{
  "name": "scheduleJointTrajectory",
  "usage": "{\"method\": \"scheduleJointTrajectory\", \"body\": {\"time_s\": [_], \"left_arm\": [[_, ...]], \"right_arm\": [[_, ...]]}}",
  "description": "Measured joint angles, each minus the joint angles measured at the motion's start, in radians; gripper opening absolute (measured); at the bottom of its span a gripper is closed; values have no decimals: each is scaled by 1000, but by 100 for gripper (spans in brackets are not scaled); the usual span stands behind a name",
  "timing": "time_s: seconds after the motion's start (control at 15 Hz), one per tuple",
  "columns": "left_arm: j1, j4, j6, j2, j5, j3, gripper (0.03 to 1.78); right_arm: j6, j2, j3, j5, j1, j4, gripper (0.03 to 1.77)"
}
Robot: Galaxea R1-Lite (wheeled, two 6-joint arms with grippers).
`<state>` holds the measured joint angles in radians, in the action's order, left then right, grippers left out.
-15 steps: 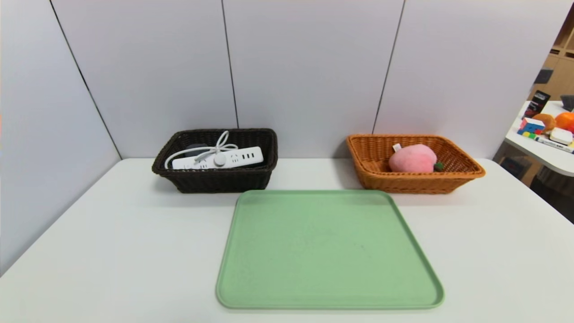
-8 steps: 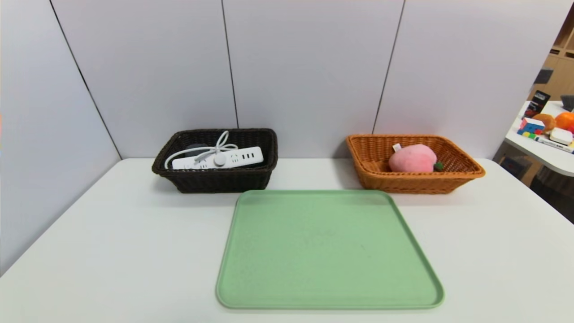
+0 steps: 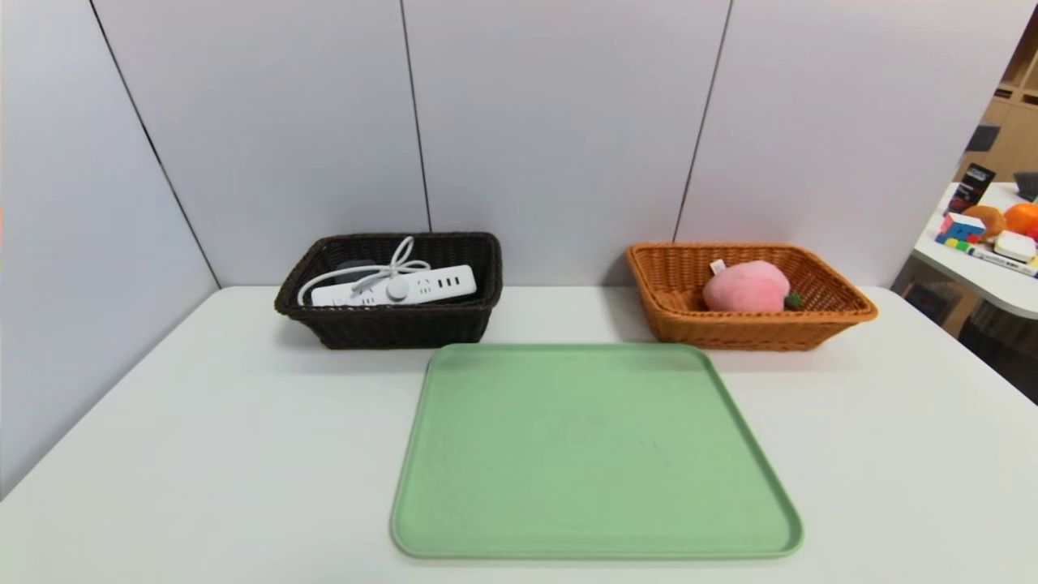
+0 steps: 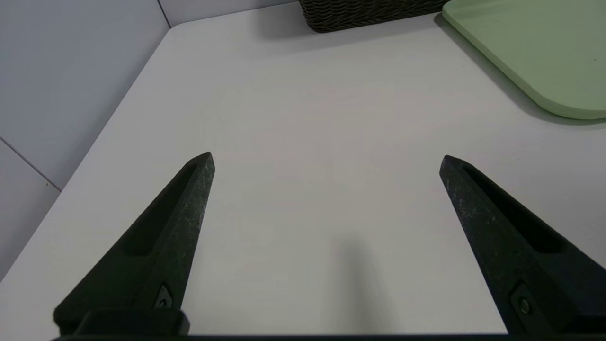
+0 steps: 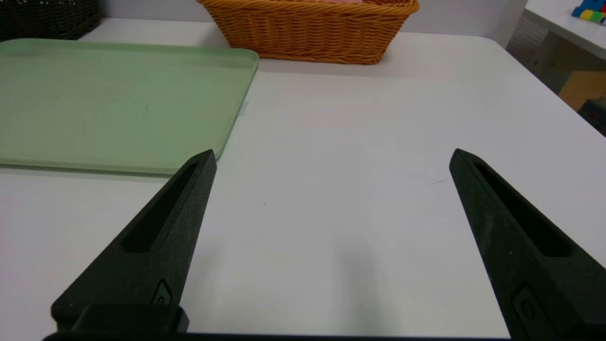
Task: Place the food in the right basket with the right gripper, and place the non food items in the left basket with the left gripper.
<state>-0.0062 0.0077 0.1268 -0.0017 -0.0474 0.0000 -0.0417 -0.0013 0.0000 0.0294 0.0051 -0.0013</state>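
Both grippers hang low over the white table (image 3: 203, 454), out of the head view and seen only by their own wrist cameras. Left gripper (image 4: 326, 158) has its two black fingers (image 4: 175, 222) spread wide with nothing between them, above bare tabletop on the robot's left side, with a corner of the green tray (image 4: 535, 52) and the foot of the dark basket (image 4: 374, 12) beyond it. Right gripper (image 5: 331, 156) is likewise spread wide and empty, over bare table beside the tray's right edge, the orange-tan basket (image 5: 312, 33) farther ahead. In the head view the left basket (image 3: 389, 324) stands at the back left of the table against the wall, holding the white power strip (image 3: 422, 285) with its cord (image 3: 389, 264) looped on top; a dark grey shape, the towel (image 3: 350, 268), shows only partly behind the strip. The right basket (image 3: 750, 324) stands at the back right, well apart from the left one, and holds the pink plush peach (image 3: 746, 285), its green leaf (image 3: 793, 301) toward the right and a small white tag (image 3: 717, 265) at its upper left. The tray (image 3: 592, 454) lies between and in front of the baskets with nothing on it. A side table (image 3: 985, 280) at far right carries orange fruit (image 3: 1023, 217), a coloured cube (image 3: 959, 229) and small boxes. No writing on any item can be read.
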Motion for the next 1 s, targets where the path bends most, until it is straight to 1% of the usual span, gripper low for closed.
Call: {"method": "scheduleJointTrajectory", "body": {"time_s": [0.27, 0.4, 1.0], "left_arm": [[0, 0, 0, 0, 0, 0, 169], [0, 0, 0, 0, 0, 0, 169], [0, 0, 0, 0, 0, 0, 169]], "right_arm": [[4, 0, 0, -3, 0, 0, 170], [23, 0, 0, -21, 0, 0, 170], [42, 0, 0, -29, -1, -1, 170]]}}
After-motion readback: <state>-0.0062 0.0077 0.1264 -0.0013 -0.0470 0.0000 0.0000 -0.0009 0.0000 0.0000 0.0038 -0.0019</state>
